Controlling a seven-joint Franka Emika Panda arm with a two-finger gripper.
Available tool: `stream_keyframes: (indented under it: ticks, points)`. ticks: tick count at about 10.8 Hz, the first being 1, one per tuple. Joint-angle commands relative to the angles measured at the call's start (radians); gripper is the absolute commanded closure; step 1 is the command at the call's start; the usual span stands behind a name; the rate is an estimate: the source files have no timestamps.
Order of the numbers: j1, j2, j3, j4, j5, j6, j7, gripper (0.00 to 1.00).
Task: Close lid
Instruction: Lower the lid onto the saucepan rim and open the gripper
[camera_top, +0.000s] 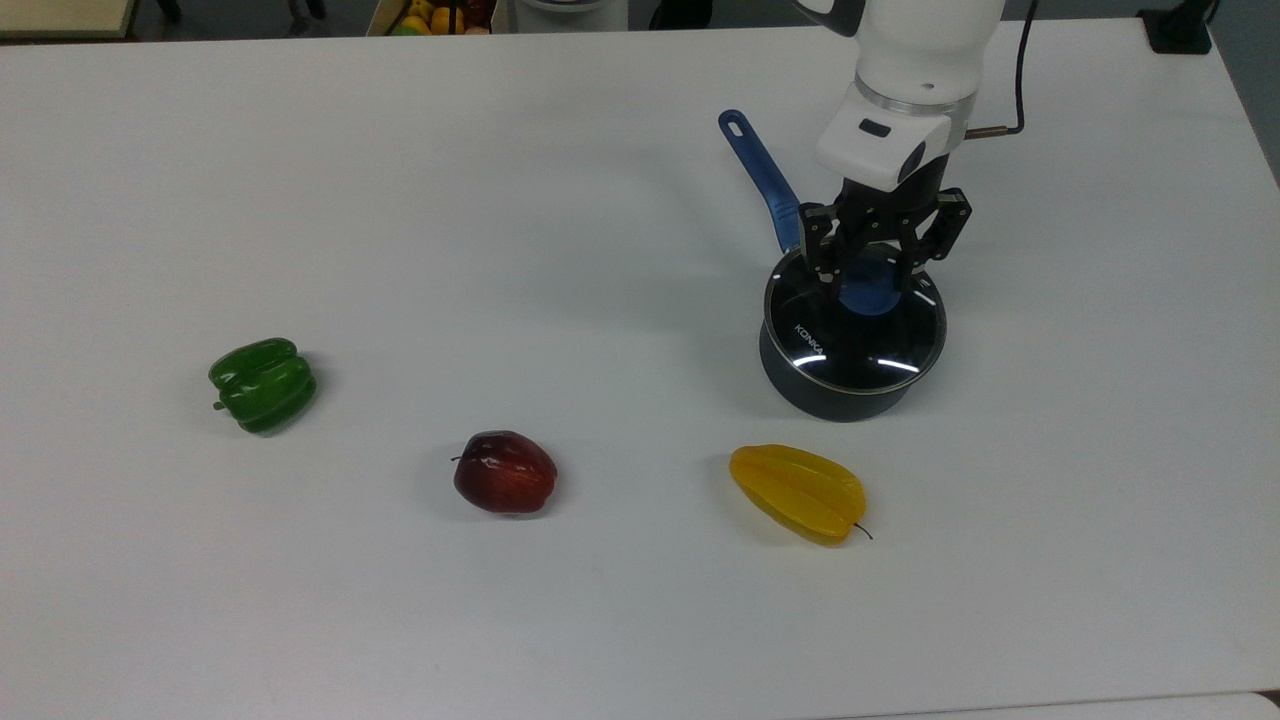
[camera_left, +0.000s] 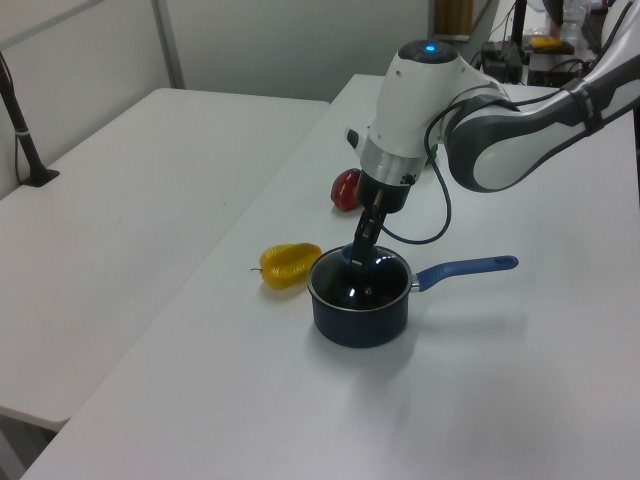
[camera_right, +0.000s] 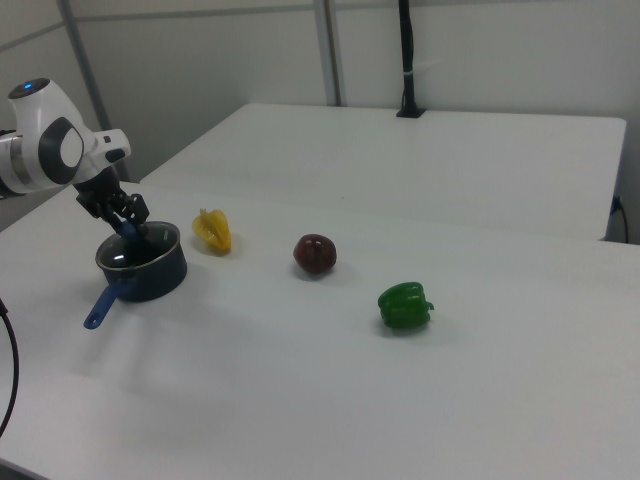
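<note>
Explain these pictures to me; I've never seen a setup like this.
This is one robot arm on a white table, seen by three fixed cameras: one from above and one from each side. Its black two-finger gripper is shut on the blue knob of a glass lid, which sits on a dark pan with a blue handle; its job is to close the pan. Also on the table, apart from the pan: a yellow starfruit, a red apple and a green pepper. In the left view the starfruit lies just beside the pan.
</note>
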Motion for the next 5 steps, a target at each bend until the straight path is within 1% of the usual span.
stream_keyframes:
  ticks: [1,2,3,4,5]
  points:
    - [0.006,0.005,-0.006,-0.028,-0.004,-0.056,0.006,0.5]
    - [0.006,0.005,-0.006,-0.028,-0.004,-0.056,0.006,0.47]
    - [0.006,0.005,-0.006,-0.026,-0.002,-0.058,0.006,0.27]
    - [0.005,0.005,-0.006,-0.023,-0.004,-0.055,0.04,0.0]
    - [0.005,0.002,-0.009,-0.014,-0.007,-0.055,0.058,0.0]
